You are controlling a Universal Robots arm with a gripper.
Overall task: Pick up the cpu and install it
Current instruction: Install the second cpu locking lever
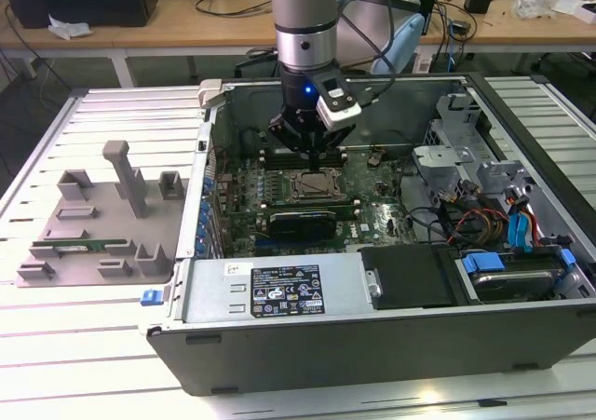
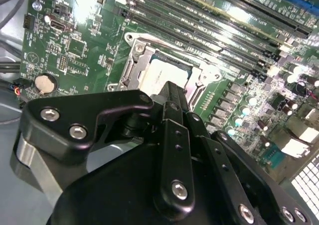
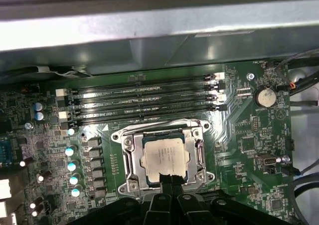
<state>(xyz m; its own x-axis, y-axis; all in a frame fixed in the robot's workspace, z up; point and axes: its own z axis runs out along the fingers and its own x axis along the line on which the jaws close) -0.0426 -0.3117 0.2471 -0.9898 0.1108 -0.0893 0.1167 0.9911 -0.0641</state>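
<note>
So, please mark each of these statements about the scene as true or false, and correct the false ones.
1. The cpu lies in the socket on the motherboard. True.
2. The end effector is over the grey fixture outside the case. False: it is inside the computer case, at the edge of the cpu, as both wrist views show.
3. The grey fixture sits at the exterior view's left of the case. True.
4. A round coin battery is on the motherboard. True.
5. The end effector is holding a green memory stick. False: nothing is seen in it.
</note>
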